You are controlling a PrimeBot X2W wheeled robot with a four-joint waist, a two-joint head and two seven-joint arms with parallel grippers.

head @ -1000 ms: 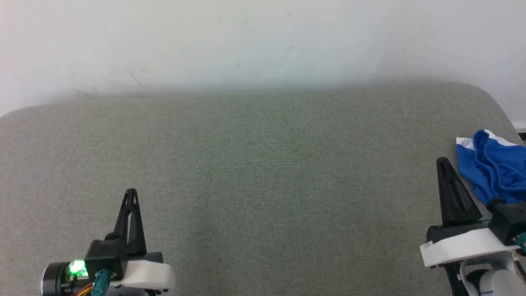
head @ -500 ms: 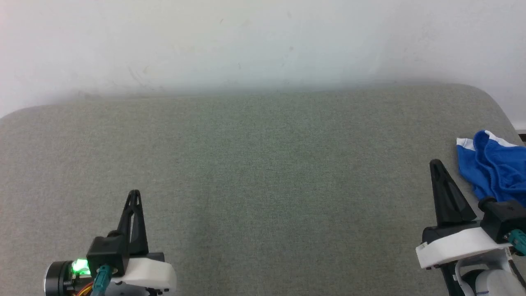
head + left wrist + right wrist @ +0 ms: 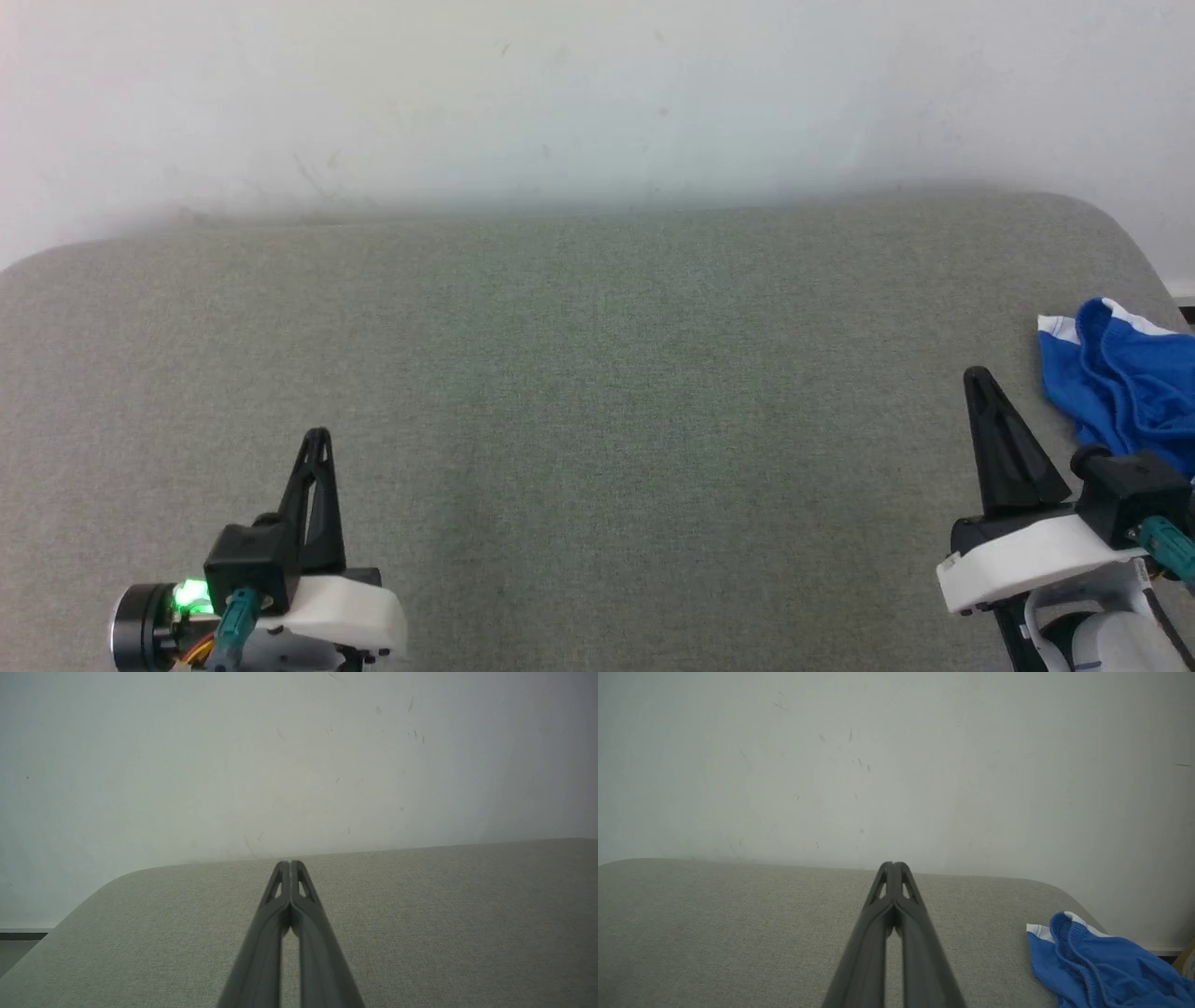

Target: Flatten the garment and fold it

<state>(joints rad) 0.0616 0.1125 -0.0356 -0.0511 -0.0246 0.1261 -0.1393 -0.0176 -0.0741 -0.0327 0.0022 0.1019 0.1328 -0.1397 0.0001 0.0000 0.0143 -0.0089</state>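
Note:
The garment (image 3: 1125,385), bright blue cloth with a white edge, lies crumpled at the right edge of the grey-green cushion (image 3: 597,392), partly cut off by the picture's border. The right wrist view shows the garment (image 3: 1101,963) at the lower right, bunched with a gathered hem. My right gripper (image 3: 977,375) is shut and empty, just left of the garment and not touching it; its tips (image 3: 892,864) meet. My left gripper (image 3: 317,435) is shut and empty at the lower left, far from the garment, its tips (image 3: 289,863) pressed together.
A pale wall (image 3: 597,93) rises right behind the cushion. The cushion's rounded corners drop off at the far left (image 3: 93,896) and far right (image 3: 1120,224). A wide stretch of bare fabric lies between the two grippers.
The right gripper has drifted a little left and down, away from the garment. The left gripper has shifted slightly right. The garment has not moved.

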